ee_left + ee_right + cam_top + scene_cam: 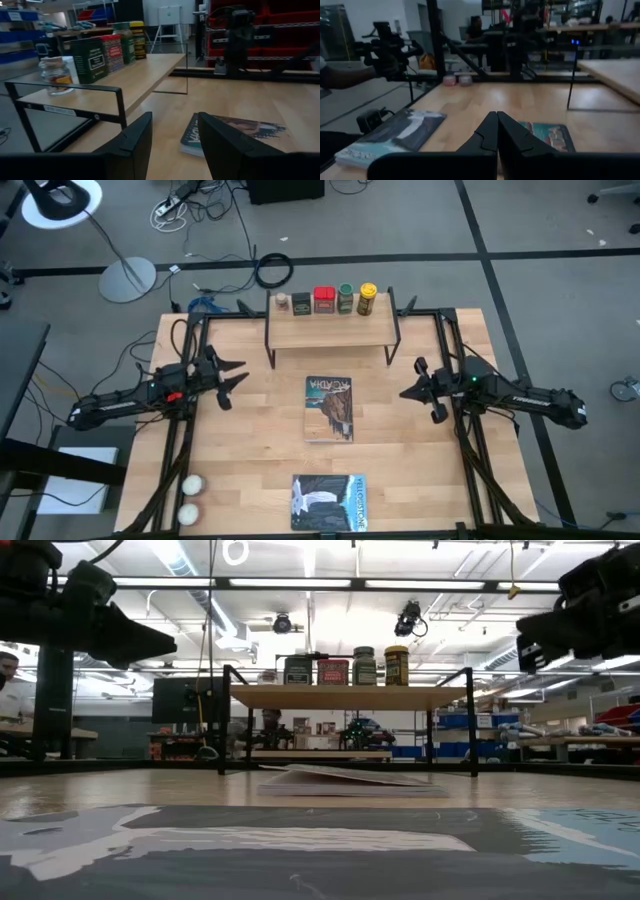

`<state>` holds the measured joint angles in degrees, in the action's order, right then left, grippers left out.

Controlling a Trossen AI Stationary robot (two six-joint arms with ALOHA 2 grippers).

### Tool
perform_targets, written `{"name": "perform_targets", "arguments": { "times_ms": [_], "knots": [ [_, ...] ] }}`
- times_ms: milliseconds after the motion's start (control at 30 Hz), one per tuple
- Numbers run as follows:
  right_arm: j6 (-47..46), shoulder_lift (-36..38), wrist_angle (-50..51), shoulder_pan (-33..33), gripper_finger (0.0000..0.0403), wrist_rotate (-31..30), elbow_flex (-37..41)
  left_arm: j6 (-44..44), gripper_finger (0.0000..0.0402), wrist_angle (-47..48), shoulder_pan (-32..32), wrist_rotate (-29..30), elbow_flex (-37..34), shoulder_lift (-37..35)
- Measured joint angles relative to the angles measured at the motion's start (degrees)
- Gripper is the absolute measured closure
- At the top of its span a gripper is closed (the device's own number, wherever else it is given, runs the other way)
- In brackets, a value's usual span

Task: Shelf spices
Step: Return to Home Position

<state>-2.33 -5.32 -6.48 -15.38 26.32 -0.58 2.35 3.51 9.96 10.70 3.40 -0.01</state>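
My left claw (pixel 237 374) hangs above the left side of the light wooden surface (pixel 250 435). Its two dark fingers (pixel 134 141) are spread apart with nothing between them. My right claw (pixel 405 393) hangs above the right side, its fingers (pixel 487 132) pressed together and equally empty. Both claws point inward toward the middle.

The low light-wood shelf on thin black metal legs (pixel 330 332) stands at the middle of the surface's far edge. All five spices stand upright in a row along the shelf's back edge. From its left end they are the tiny pale glass jar (pixel 282 302), the dark square tin (pixel 302 303), the red tin (pixel 324 300), the green jar (pixel 345 298) and the yellow-lidded jar (pixel 367 299).

A picture-covered book (pixel 330 408) lies flat at the surface's centre, and a second blue-covered book (pixel 329 502) lies at its near edge. Two pale-topped round tubs sit at the near left corner.
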Motion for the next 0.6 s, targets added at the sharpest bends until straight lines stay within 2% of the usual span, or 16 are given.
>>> {"name": "perform_targets", "arguments": {
  "times_ms": [133, 267, 600],
  "knots": [
    [0.23, -0.02, 2.57, 0.0, 0.0402, -0.13, 0.02, -0.02, 0.0239, 0.42, 0.0, -0.98, -0.51, 0.0],
    [0.51, 0.0, 2.54, -0.15, 0.0402, -0.19, 0.02, -0.03, 0.024, -5.12, 0.01, -2.3, -2.87, -0.01],
    [0.49, 0.0, 2.58, -0.66, 0.0399, -0.58, 0.04, 0.92, 0.024, -4.79, 0.07, -2.86, -2.86, 0.0]
  ]
}}
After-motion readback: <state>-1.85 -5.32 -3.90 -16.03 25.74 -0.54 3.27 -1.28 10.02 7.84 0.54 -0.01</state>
